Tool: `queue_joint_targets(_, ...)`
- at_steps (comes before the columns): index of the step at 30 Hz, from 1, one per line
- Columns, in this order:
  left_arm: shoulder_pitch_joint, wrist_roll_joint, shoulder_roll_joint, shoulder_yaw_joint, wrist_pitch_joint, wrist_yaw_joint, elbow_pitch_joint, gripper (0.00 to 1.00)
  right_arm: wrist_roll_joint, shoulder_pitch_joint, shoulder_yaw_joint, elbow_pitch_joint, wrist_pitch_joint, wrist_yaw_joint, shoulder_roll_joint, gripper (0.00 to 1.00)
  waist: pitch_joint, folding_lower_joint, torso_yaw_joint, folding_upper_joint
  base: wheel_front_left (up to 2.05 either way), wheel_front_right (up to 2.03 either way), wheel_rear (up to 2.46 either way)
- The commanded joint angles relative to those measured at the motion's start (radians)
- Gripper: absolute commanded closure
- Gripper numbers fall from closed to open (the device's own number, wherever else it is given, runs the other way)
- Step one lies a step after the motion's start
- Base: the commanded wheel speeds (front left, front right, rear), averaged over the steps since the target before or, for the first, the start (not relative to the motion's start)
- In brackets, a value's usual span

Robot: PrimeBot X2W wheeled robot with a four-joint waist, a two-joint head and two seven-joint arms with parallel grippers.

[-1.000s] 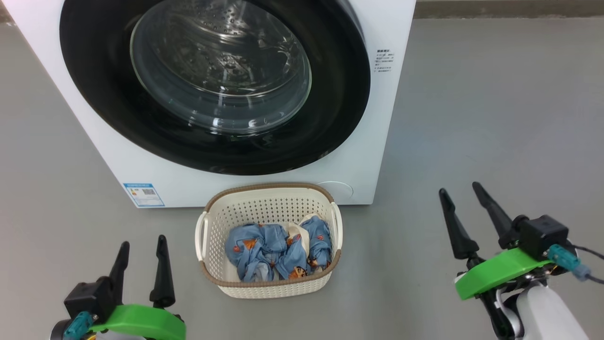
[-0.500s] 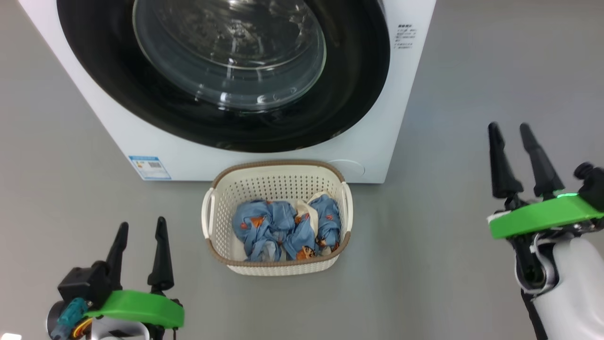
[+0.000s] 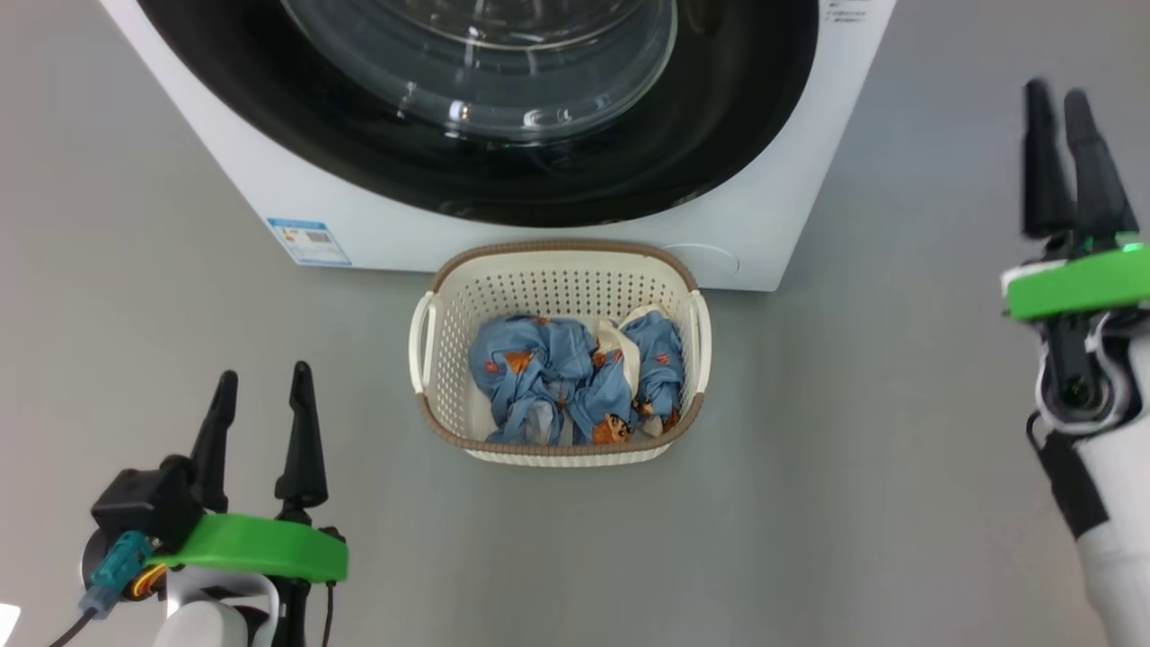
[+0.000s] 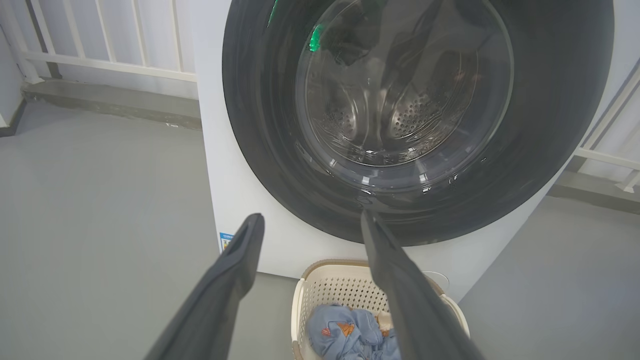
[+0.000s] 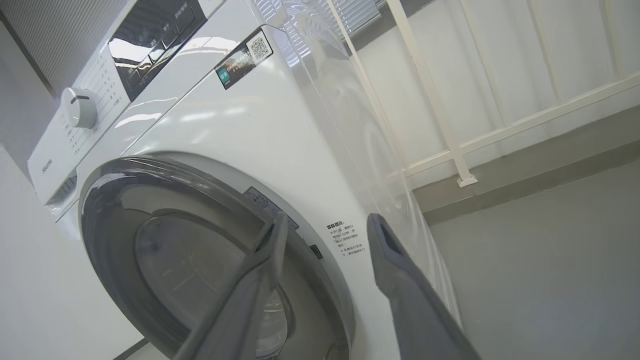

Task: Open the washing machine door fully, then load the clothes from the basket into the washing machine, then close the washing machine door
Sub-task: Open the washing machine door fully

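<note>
left tool (image 3: pixel 262 376): low, closest in; fingers wide apart, nothing between them, holds nothing.
floor (image 3: pixel 853 467): plain grey, under both tools.
basket (image 3: pixel 557 248): on the floor, ahead of the left tool's tips and off to its right; near, not touching. Well apart from the right tool, to its left and back from its tips.
clothes (image 3: pixel 539 377): all bunched in the basket, blue with orange prints and some cream; none out. In the left wrist view they sit just under that tool's right finger.
right tool (image 3: pixel 1057 90): raised, further forward than the left tool; fingers apart with a narrower gap, nothing between them, holds nothing.
washing machine (image 3: pixel 791 243): right behind the basket, just about touching it; its right front corner is dead ahead of the right tool.
washing machine door (image 3: pixel 746 135): slightly ajar, its right edge standing off the front. Straight ahead of the left tool, past the basket. Its right rim is ahead-left of the right tool's tips; apart, no contact visible.
drum (image 4: pixel 400 115): behind the glass, beyond both tools; looks empty.
done: nothing so far, judging by barely open door and full basket.
left: open door fully, load clothes, close door.
step in hand (guess): right tool lined up on the door's right edge, likely to pull it open; can't make out a handle.
</note>
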Motion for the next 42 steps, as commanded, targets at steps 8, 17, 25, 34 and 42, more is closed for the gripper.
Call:
queue_joint_targets(8, -0.046, -0.01, 0.018, 0.027, -0.006, 0.002, -0.038, 0.0, 0.281, -0.178, 0.067, 0.049, 0.011, 0.009, -0.051, 1.0, 0.063, 0.0, 0.027, -0.0001, 0.0, 0.0, 0.0)
queue_joint_targets(17, -0.072, -0.018, 0.018, 0.02, -0.006, 0.002, -0.059, 0.0, 0.559, -0.335, 0.147, 0.133, 0.172, 0.009, -0.105, 1.0, 0.121, 0.0, 0.047, -0.0001, 0.0, 0.0, 0.0)
queue_joint_targets(25, -0.096, -0.036, 0.018, 0.011, -0.006, 0.002, -0.102, 0.0, 0.71, -0.43, 0.153, 0.165, 0.305, 0.009, -0.135, 1.0, 0.186, 0.0, 0.075, -0.0001, 0.0, 0.0, 0.0)
queue_joint_targets(34, -0.11, -0.062, 0.018, 0.0, -0.006, 0.011, -0.123, 0.0, 0.806, -0.524, 0.152, 0.178, 0.487, 0.009, -0.155, 1.0, 0.248, 0.0, 0.102, -0.0001, 0.0, 0.0, 0.0)
queue_joint_targets(42, -0.136, -0.092, 0.018, -0.022, -0.006, 0.022, -0.151, 0.0, 0.837, -0.619, 0.158, 0.212, 0.605, 0.009, -0.149, 1.0, 0.301, 0.0, 0.123, -0.0001, 0.0, 0.0, 0.0)
